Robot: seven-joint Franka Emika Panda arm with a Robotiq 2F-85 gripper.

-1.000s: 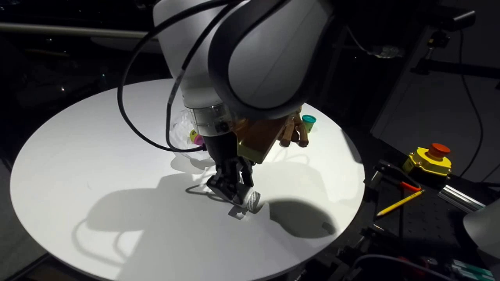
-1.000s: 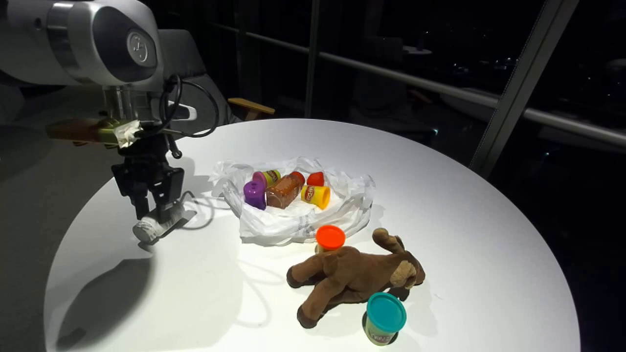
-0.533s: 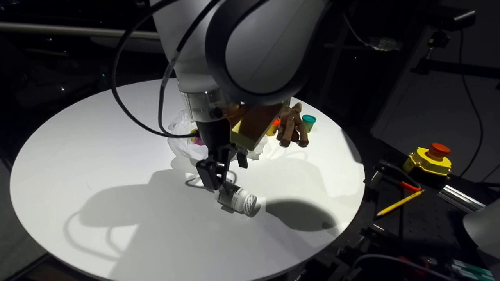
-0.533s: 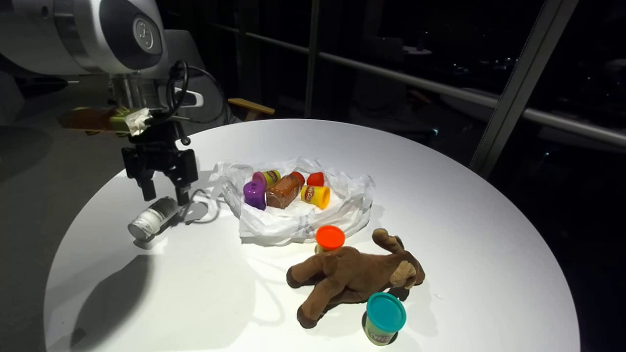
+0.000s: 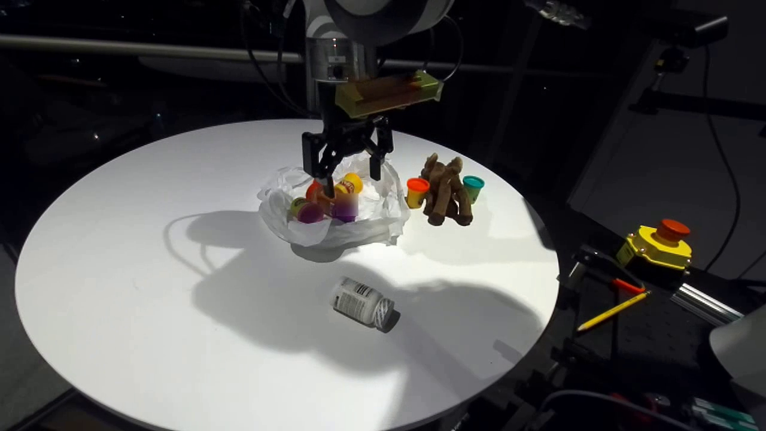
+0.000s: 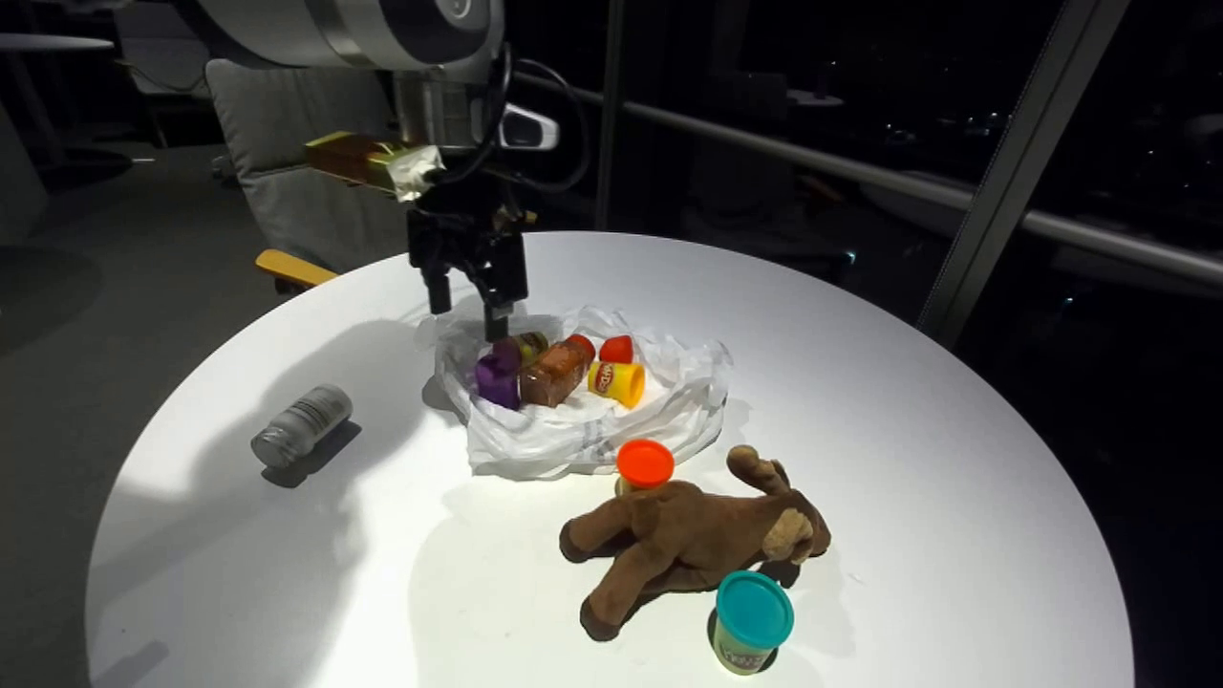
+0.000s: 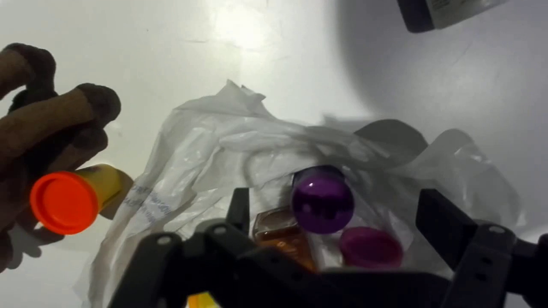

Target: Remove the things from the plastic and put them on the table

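tool jaws apart | abv plast bag | wht btl lying on tbl

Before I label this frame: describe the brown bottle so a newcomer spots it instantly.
On the round white table, find the crumpled plastic bag. Inside, seen in an exterior view, the brown bottle lies between the purple container and the yellow tub. Its longer brown body and red cap set it apart from both.
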